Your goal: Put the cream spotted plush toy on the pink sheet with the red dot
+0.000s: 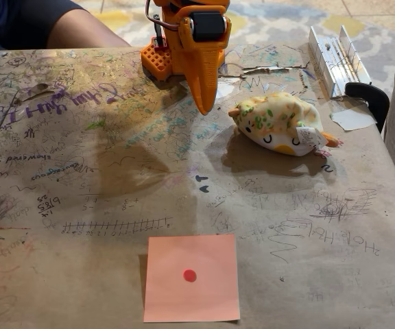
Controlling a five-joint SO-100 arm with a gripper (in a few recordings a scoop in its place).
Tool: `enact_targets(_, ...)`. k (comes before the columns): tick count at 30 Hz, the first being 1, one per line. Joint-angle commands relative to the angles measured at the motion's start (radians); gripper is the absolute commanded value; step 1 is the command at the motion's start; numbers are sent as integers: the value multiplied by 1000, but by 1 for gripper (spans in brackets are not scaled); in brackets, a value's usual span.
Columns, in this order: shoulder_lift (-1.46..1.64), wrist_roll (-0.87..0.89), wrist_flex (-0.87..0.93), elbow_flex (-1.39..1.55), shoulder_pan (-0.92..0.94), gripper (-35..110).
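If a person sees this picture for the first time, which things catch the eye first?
The orange gripper at top centre, pointing down at the scribbled table. Just right of it lies the spotted plush toy on its side. Near the bottom edge, the pink sheet with its red dot lies flat and bare.

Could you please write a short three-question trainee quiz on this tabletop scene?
1. True or false: the cream spotted plush toy lies on the pink sheet.
2. What marks the sheet's centre?
3. In the fixed view, the orange gripper hangs: (a) left of the toy, (b) over the sheet, (c) right of the toy.

Key: 1 false, it lies on the scribbled table, apart from the sheet. 2 a red dot. 3 a.
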Motion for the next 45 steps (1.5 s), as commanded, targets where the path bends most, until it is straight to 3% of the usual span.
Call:
enact_targets(1, 5, -18, 5, -14, -11, 0)
enact_targets(34, 5, -21, 5, -18, -12, 0)
enact_targets(45, 5, -133, 44, -46, -54, 3)
